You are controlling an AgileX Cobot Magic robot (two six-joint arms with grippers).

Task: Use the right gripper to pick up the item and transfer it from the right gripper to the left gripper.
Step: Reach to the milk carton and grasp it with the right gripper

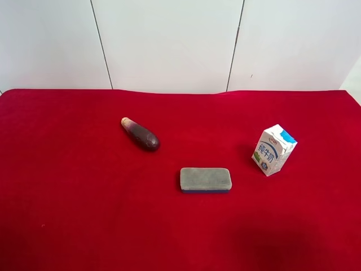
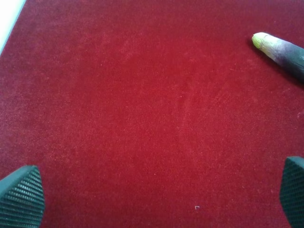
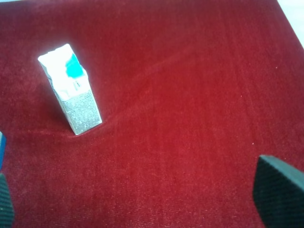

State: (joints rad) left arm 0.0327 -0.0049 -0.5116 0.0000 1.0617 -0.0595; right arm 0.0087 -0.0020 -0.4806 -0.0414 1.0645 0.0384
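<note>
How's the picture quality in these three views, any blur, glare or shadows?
Exterior high view: sharp, evenly lit, only a faint shadow beside the white and blue milk carton. Right wrist view: softer, the carton's white top looks washed out. Left wrist view: the purple eggplant is blurred at the frame edge.

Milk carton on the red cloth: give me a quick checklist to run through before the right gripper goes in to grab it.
1. Is the right gripper open and empty? Ok, jaws wide apart, nothing between them.
2. Is the milk carton standing on its base? Ok.
3. Is it lined up between the right jaws? Not ok, it sits ahead and off toward one jaw.
4. Is there room around it? Ok, the eraser and eggplant lie well apart from it.
5. Is the left gripper open for the handover? Ok, and empty.
6. Is the carton full or empty? Cannot tell.
</note>
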